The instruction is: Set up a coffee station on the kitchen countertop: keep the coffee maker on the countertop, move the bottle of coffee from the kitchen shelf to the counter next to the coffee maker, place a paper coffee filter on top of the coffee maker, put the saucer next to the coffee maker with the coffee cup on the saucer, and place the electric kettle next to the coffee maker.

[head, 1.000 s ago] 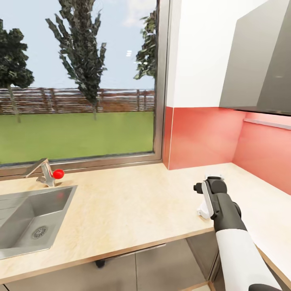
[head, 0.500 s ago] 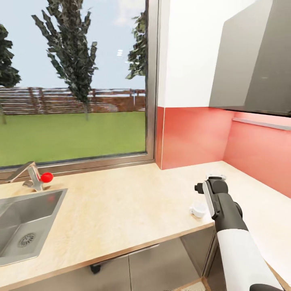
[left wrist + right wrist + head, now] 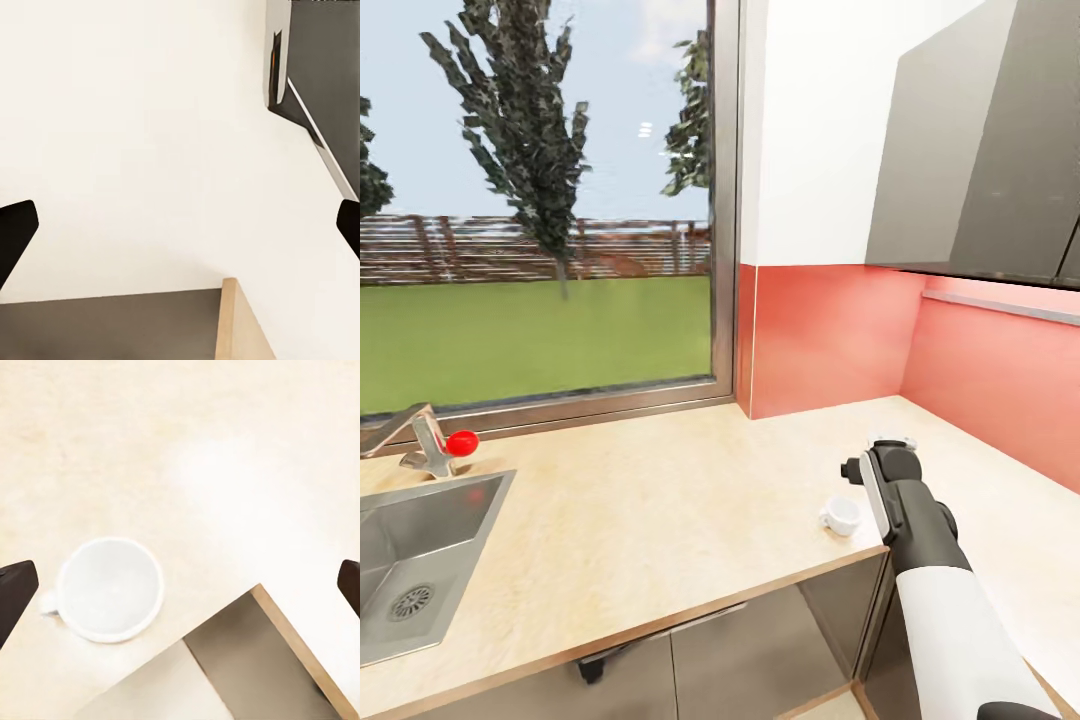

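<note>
A white coffee cup (image 3: 841, 515) stands upright on the beige countertop (image 3: 660, 500), close to its front edge. From above, in the right wrist view, the cup (image 3: 110, 589) is empty, and the counter's corner edge runs beside it. My right gripper (image 3: 181, 589) hangs open over the counter, its dark fingertips wide apart and off the cup. In the head view my right wrist (image 3: 892, 475) is just right of the cup. My left gripper (image 3: 180, 229) is open too, facing a pale surface with nothing between its fingers.
A steel sink (image 3: 420, 540) with a red-knobbed faucet (image 3: 460, 442) lies at the counter's left. A large window (image 3: 540, 200) backs it. A red backsplash (image 3: 830, 335) and dark upper cabinets (image 3: 980, 150) close the right corner. Grey cabinet doors (image 3: 760, 640) sit below.
The whole view has shifted left as the camera turned right. The cup, half hidden beside my right wrist a second ago, now shows fully to its left.
</note>
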`<state>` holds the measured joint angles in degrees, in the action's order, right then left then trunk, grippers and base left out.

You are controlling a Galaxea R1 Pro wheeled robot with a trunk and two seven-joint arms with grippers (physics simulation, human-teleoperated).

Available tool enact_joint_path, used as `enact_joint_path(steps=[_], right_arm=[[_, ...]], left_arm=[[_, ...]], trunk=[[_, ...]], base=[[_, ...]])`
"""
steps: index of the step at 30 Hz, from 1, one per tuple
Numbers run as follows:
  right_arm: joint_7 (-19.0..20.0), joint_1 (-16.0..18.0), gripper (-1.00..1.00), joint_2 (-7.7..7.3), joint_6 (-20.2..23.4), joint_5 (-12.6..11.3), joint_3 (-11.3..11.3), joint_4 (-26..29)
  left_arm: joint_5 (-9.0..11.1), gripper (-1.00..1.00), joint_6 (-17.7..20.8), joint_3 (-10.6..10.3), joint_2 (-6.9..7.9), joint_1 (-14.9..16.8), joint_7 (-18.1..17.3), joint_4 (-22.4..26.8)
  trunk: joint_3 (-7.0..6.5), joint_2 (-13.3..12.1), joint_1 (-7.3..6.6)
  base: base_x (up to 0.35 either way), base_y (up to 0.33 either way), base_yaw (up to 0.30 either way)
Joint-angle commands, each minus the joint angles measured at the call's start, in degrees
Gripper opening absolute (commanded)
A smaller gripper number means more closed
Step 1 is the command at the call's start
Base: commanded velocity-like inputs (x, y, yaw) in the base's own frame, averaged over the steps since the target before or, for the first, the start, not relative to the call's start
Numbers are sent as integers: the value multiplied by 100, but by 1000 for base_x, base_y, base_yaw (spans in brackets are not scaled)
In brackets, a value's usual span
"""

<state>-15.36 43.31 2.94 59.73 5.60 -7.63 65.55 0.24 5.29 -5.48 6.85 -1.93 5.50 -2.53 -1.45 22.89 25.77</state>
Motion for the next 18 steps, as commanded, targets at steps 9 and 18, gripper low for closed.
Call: enact_joint_path(steps=[9, 18], right_arm=[[25, 2, 100, 12, 27, 47, -11, -7], [24, 2, 100, 21, 27, 46, -11, -15]], left_arm=[[2, 100, 25, -41, -5, -7, 4, 1], [3, 100, 25, -41, -14, -13, 5, 0]], trunk=[[0, 3, 2], [28, 3, 2]], base=[[0, 0, 0], [0, 0, 0]])
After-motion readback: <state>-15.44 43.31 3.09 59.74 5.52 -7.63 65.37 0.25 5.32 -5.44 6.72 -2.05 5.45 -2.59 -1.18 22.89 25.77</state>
